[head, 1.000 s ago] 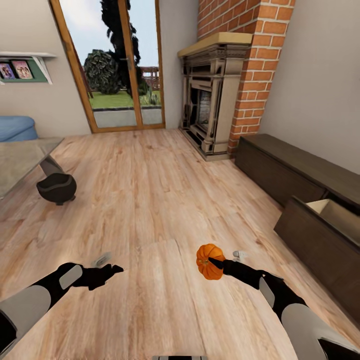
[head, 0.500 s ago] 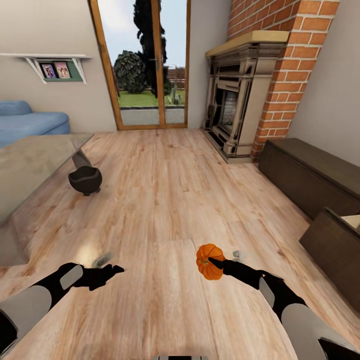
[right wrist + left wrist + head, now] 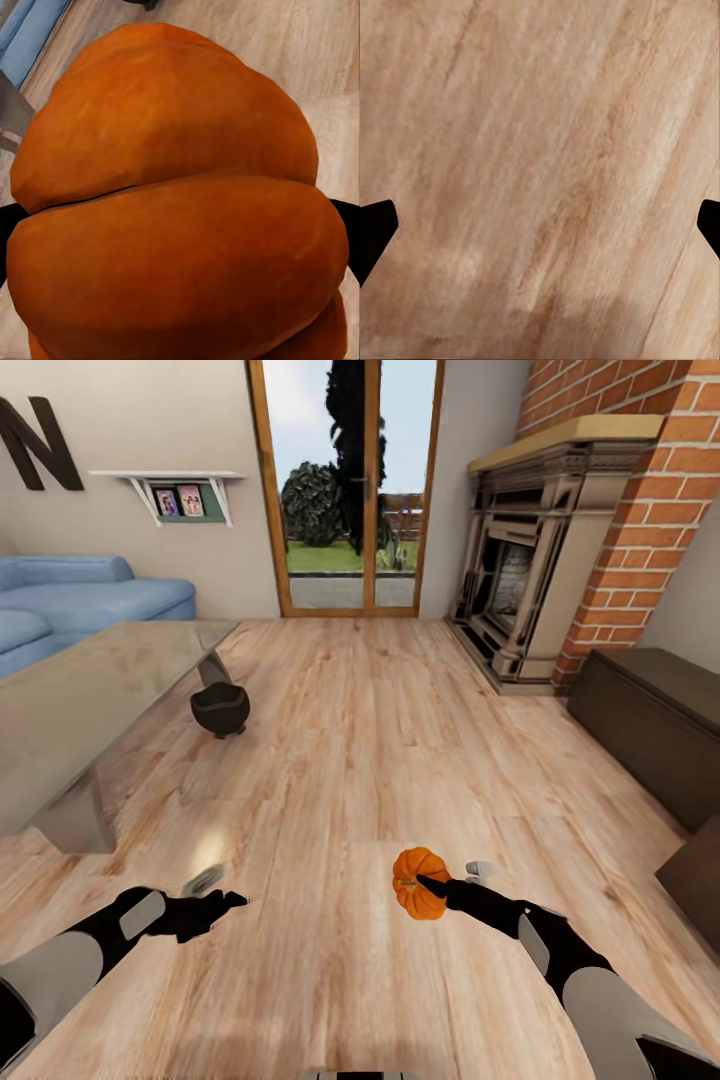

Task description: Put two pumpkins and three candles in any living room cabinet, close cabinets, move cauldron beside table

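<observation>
My right gripper (image 3: 428, 888) is shut on an orange ribbed pumpkin (image 3: 417, 882), held above the wood floor at lower centre of the head view. Up close in the right wrist view the pumpkin (image 3: 176, 210) bulges between the black fingertips (image 3: 346, 225). My left gripper (image 3: 222, 901) hangs open over bare floor at lower left, its fingertips (image 3: 375, 229) wide apart with nothing between them. The black cauldron (image 3: 220, 709) stands on the floor beside the leg of the grey metal-topped table (image 3: 70, 695). A dark-brown cabinet (image 3: 660, 725) runs along the right wall. The candles are out of view.
A brick-and-stone fireplace (image 3: 540, 575) stands at the back right, glass doors (image 3: 350, 490) at the back centre, and a blue sofa (image 3: 70, 600) behind the table at left. The corner of a dark pulled-out drawer front (image 3: 695, 885) juts in at the right edge.
The whole view has swung to the left: table and sofa have come into sight and the cabinet has slid towards the right edge. Both arms keep their pose, the pumpkin still held.
</observation>
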Robot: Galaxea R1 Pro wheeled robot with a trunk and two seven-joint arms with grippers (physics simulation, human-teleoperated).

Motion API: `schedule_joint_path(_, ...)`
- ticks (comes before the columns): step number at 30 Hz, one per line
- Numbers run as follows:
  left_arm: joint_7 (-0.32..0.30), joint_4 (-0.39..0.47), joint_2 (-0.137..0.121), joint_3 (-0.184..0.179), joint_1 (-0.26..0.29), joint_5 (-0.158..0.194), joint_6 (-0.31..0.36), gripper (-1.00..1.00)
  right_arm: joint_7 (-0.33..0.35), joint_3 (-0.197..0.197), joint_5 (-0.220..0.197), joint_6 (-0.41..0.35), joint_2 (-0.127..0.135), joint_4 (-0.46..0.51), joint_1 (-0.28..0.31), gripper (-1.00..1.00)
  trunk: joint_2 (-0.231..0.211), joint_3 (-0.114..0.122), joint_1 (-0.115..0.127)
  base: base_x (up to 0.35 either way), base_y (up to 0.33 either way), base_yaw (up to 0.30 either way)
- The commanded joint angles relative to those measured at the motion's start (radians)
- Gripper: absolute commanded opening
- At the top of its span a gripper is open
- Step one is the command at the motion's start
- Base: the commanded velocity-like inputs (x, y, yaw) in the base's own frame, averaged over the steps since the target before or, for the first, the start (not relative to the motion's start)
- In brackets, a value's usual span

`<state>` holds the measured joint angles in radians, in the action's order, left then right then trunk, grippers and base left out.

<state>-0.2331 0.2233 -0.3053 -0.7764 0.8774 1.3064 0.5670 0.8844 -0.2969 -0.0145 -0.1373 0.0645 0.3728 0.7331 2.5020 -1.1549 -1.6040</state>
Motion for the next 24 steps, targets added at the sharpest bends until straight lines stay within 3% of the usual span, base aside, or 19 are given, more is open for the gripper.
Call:
schedule_joint_path(1,0.000,-0.009,0.000,0.000,0.000,0.001,-0.007,1.00,0.001,-0.002,-0.004,-0.001,0.000,0.000,0.000,-1.00,0.000,0.000,0.000,0.000,0.000,0.271)
schedule_joint_path(10,-0.003,-0.024,0.012,0.001,0.000,-0.001,-0.047,1.00,0.003,0.000,-0.004,-0.003,-0.004,0.001,0.000,-1.00,0.000,0.000,0.000,0.000,0.000,0.273)
schedule_joint_path(13,-0.003,-0.025,0.012,0.002,0.000,-0.001,-0.048,1.00,-0.010,0.009,0.032,-0.003,-0.032,0.002,0.000,-1.00,0.000,0.000,0.000,0.000,0.000,0.284)
schedule_joint_path(18,-0.003,-0.025,0.012,0.002,0.000,-0.001,-0.048,1.00,-0.064,0.013,0.102,-0.002,-0.042,0.003,0.000,-1.00,0.000,0.000,0.000,0.000,0.000,0.285)
schedule_joint_path(24,-0.003,-0.048,0.014,0.002,0.000,0.001,-0.048,1.00,-0.086,0.013,0.110,-0.002,-0.043,0.002,0.000,-1.00,0.000,0.000,0.000,0.000,0.000,0.285)
